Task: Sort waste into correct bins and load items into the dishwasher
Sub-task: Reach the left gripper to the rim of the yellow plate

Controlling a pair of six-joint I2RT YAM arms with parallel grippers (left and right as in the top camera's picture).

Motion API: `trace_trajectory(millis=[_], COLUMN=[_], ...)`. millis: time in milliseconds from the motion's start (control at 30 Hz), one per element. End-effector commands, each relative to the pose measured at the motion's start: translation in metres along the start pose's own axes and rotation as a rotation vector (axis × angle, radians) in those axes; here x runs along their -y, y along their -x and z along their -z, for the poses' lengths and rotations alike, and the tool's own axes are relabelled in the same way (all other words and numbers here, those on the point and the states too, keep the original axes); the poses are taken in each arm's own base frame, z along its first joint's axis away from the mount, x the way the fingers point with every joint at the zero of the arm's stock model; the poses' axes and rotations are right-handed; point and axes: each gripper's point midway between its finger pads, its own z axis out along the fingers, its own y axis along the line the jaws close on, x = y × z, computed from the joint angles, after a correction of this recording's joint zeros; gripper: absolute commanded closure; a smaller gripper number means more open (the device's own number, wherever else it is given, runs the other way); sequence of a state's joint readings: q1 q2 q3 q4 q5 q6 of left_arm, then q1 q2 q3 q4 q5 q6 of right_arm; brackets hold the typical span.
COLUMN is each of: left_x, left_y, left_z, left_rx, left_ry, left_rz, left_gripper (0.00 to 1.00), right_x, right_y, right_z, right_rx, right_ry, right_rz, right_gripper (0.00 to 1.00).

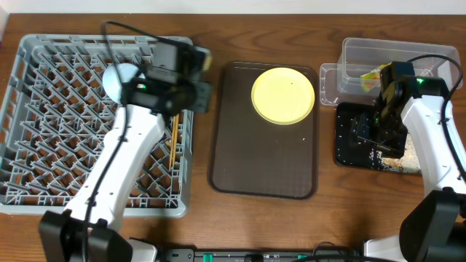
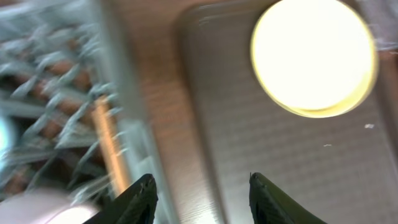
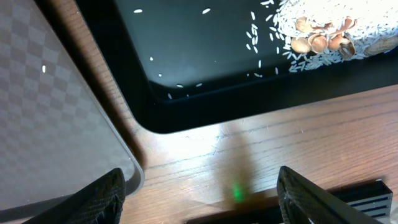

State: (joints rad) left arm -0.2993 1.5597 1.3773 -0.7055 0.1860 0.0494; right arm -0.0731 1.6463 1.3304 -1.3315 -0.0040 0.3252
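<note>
One grey rack (image 1: pixel 44 109) fills the left end of the counter (image 1: pixel 204 218). One brown serving tray (image 1: pixel 262 156) lies at the counter's middle. One clear tub (image 1: pixel 357 54) sits at the far right corner, with one black tray (image 1: pixel 348 149) just in front of it.

One yellow plate (image 1: pixel 283 95) lies flat on the far half of the brown tray. One light blue bowl (image 1: pixel 119 80) sits in the rack's far part, partly covered by the left arm. One green-and-yellow wrapper (image 1: pixel 373 74) shows in the tub, half hidden behind the right arm.

The chopsticks (image 1: pixel 173 142) lie in the rack along its right wall, long axis running far to near; their number cannot be made out.

One heap of rice (image 3: pixel 323 22) with a few nut shells (image 3: pixel 317 42) lies in the black tray, loose grains scattered beside it.

The left wrist view is blurred; a pale patch at its lower left cannot be identified.

The left pincer (image 2: pixel 202 199) stands apart and empty over the counter strip between rack and brown tray. The right pincer (image 3: pixel 205 202) stands wide apart and empty at the black tray's edge.
</note>
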Motion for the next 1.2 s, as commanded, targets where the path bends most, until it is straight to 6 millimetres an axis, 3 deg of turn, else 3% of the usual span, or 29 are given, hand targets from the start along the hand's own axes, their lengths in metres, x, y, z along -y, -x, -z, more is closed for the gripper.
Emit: trace_trajectory(millis=[0, 267, 500, 667, 800, 933, 1167], left_x=[0.04, 0.106, 0.138, 0.135, 0.129, 0.116, 0.088], left_y=[0.009, 0.023, 0.005, -0.026, -0.048, -0.064, -0.111], left_z=[-0.016, -0.078, -0.139, -0.172, -0.184, -0.185, -0.171], left_rx=[0.017, 0.084, 0.054, -0.046, -0.126, -0.192, -0.403], left_ry=[-0.081, -0.173, -0.212, -0.202, -0.189, -0.129, -0.019], left_rz=[-0.072, -0.198, -0.25, -0.25, -0.245, -0.244, -0.25], left_gripper=[0.49, 0.49, 0.5, 0.5, 0.5, 0.5, 0.5], right_x=[0.0, 0.0, 0.0, 0.0, 0.0, 0.0, 0.0], right_y=[0.002, 0.002, 0.001, 0.001, 0.001, 0.001, 0.001], right_z=[0.008, 0.008, 0.008, 0.008, 0.008, 0.008, 0.008], right_rx=[0.031, 0.03, 0.027, 0.025, 0.025, 0.025, 0.025], right_ry=[0.012, 0.015, 0.014, 0.014, 0.013, 0.014, 0.014], right_rz=[0.007, 0.007, 0.007, 0.007, 0.007, 0.007, 0.008], right_gripper=[0.24, 0.24, 0.24, 0.24, 0.24, 0.24, 0.24])
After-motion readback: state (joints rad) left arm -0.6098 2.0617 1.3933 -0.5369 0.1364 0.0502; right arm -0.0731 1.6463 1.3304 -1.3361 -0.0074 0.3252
